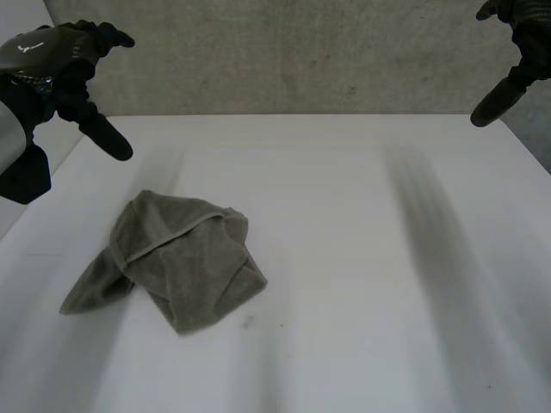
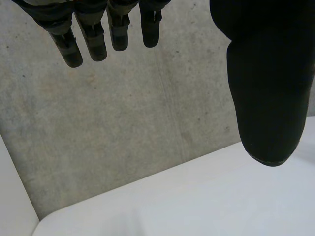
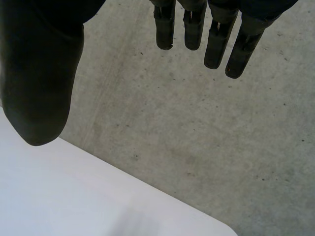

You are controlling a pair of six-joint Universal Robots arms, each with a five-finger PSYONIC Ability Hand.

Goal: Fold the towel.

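Note:
A grey-green towel (image 1: 172, 258) lies crumpled in a loose heap on the left half of the white table (image 1: 362, 284). My left hand (image 1: 65, 60) hovers high above the table's far left corner, well clear of the towel, with straight fingers (image 2: 93, 37) and thumb (image 2: 268, 88) spread and nothing between them. My right hand (image 1: 516, 47) hangs high over the far right corner, far from the towel. Its fingers (image 3: 216, 34) and thumb (image 3: 37, 78) are also straight and empty.
A grey concrete floor shows beyond the table's far edge. The wrist views look past each hand at that floor (image 2: 123, 132) and a far table corner (image 3: 88, 196). White tabletop stretches to the right of the towel.

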